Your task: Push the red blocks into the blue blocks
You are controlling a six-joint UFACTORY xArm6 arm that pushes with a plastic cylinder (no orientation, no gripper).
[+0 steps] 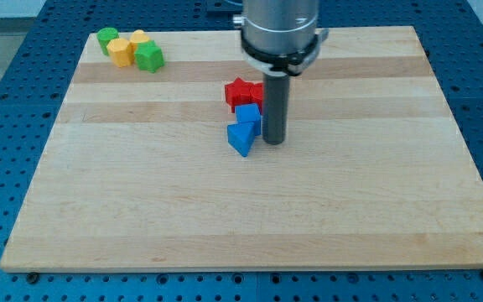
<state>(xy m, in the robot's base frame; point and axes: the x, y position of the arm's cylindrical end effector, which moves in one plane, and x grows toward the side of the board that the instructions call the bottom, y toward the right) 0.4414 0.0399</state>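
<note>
Two red blocks sit together near the board's middle: a star-like red block point(239, 91) and a second red block point(257, 95) partly hidden behind the rod. Just below them, touching, is a blue cube-like block point(247, 116), and below that a blue triangular block point(241, 137). The dark rod comes down from the arm's silver head, and my tip point(274, 140) rests on the board right beside the blue blocks, on their right side, about level with the blue triangular block.
At the view's top left corner of the wooden board point(141, 210) is a cluster: a green block point(107, 38), a yellow block point(121, 52), another yellow block point(138, 39) and a green block point(149, 57). Blue pegboard surrounds the board.
</note>
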